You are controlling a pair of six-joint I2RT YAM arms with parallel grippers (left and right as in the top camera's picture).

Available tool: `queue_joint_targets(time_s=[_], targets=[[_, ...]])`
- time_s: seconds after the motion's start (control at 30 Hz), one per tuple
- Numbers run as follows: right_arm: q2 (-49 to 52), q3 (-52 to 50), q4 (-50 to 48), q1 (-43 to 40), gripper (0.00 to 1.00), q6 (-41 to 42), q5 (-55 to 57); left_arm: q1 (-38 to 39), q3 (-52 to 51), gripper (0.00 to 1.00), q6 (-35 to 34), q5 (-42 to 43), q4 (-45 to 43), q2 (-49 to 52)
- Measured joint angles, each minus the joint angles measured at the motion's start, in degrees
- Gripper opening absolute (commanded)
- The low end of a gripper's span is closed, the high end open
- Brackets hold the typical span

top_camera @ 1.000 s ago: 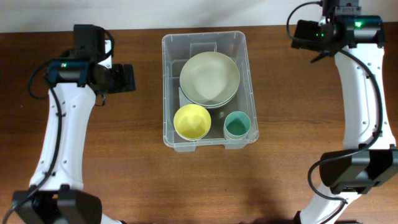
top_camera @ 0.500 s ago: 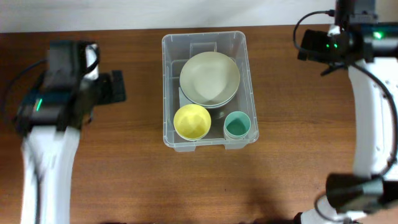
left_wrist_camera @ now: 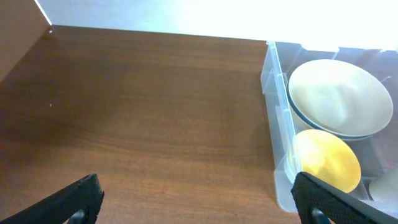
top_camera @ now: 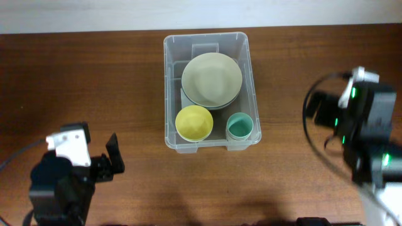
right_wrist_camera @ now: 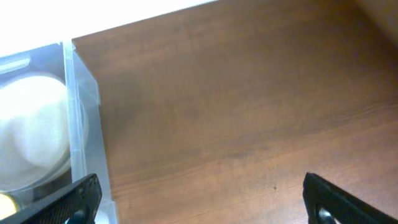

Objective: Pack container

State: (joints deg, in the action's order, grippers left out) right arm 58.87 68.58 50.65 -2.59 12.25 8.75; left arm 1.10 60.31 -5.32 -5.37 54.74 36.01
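**Clear plastic container (top_camera: 167,94) holds 3 items**

It sits upper centre of the overhead frame on the brown surface (top_camera: 94,75), with a pale bowl (top_camera: 211,78), yellow bowl (top_camera: 193,122) and teal cup (top_camera: 239,127) inside. Left gripper (left_wrist_camera: 199,199) and right gripper (right_wrist_camera: 202,199) are spread wide, empty.

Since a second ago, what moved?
The left end effector and right end effector both pulled back toward the near edge of the table, open, holding nothing. The container, pale bowl, yellow bowl and teal cup stayed put.
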Motion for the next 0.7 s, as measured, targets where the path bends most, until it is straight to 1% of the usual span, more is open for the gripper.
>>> queue_joint_targets(time_s=[0.07,0.1,0.3,0.4,0.7], targets=[[-5.7,-6.5,-0.3,0.0,0.99,0.0,-0.1,0.0,-1.4,1.0,0.0,0.0,0.6,-2.1],[-11.0,-12.2,0.5,0.0,0.99,0.0,0.0,0.0,-1.9,0.99,0.0,0.0,1.8,-2.8],[-20.8,-21.2,2.9,0.0,0.99,0.0,-0.1,0.0,-2.4,1.0,0.0,0.0,4.9,-2.8],[-22.2,-22.6,3.8,0.0,0.99,0.0,-0.1,0.0,-2.4,1.0,0.0,0.0,5.0,-2.8],[-21.1,-22.7,3.8,0.0,0.99,0.0,-0.1,0.0,-2.4,1.0,0.0,0.0,5.0,-2.8]])
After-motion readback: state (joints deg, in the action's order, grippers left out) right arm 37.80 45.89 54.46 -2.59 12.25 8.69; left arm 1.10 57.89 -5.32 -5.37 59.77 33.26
